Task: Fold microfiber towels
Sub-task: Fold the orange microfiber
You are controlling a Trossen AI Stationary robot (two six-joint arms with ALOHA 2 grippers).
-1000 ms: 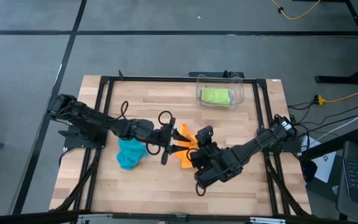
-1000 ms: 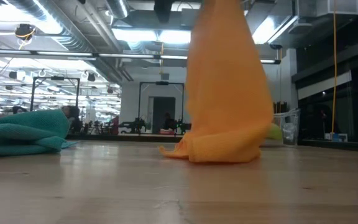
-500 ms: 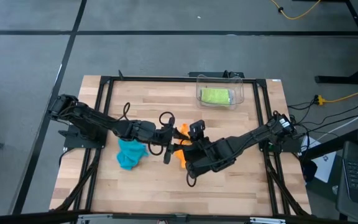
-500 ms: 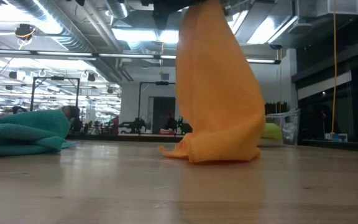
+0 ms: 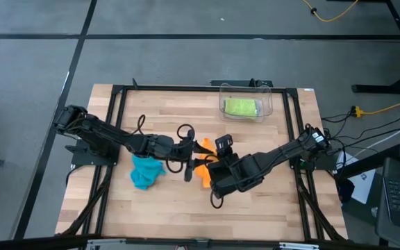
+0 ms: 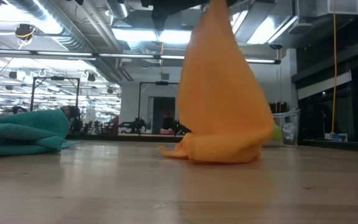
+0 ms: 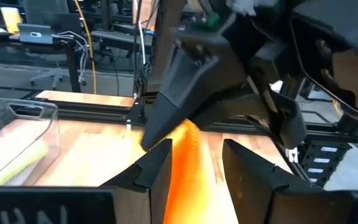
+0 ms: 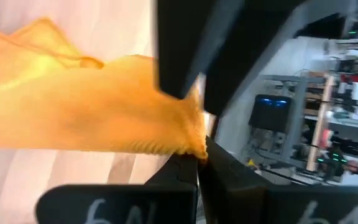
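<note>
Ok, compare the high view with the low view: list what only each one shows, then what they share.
Only the high view shows both arms meeting over the table, the left gripper and right gripper at the orange towel, and the lime green towel lying inside the clear plastic bin.

Only the low view shows the orange towel hanging lifted, with its lower edge bunched on the wood, plus the room behind.

Both show the orange towel and the crumpled teal blue towel.

Wooden table (image 5: 269,201): teal towel (image 5: 144,171), orange towel (image 5: 203,173), seemingly plastic bin (image 5: 245,104).
</note>
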